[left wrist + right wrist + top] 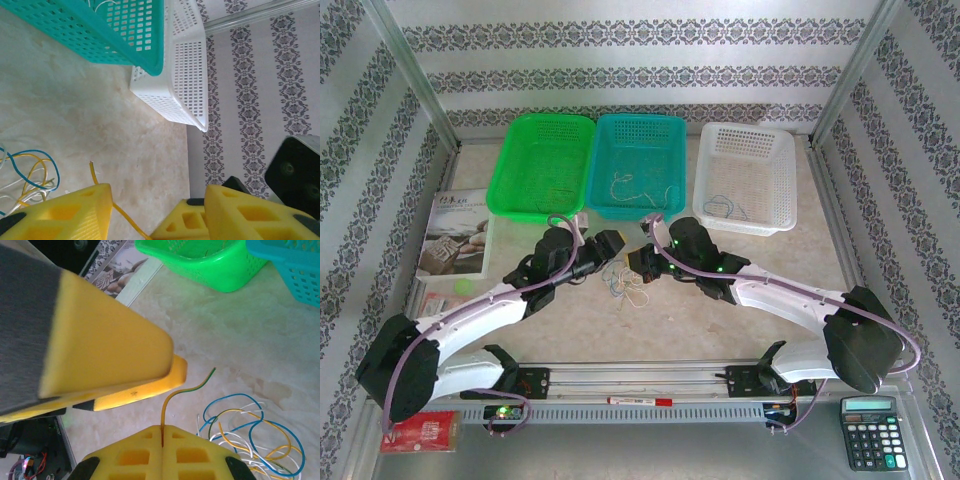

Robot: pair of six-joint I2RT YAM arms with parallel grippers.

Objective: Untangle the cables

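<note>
A loose tangle of thin cables (625,283), blue, yellow and white, lies on the table in front of the baskets; it is also in the left wrist view (30,175) and the right wrist view (250,425). My right gripper (162,432) is shut on one yellow-green cable (187,390), whose free end curls up and to the right. My left gripper (157,192) stands open around that spot, its fingers (70,212) well apart, with the yellow cable (120,212) and the right gripper's tips between them. From above, both grippers meet just behind the tangle, left (618,248) and right (642,262).
Three baskets stand in a row at the back: green (542,165), teal (665,150) with a whitish wire inside, white (750,150) with a blue wire inside. A booklet (455,240) lies at the left. A calculator (870,432) and a red pen (640,401) sit near the front.
</note>
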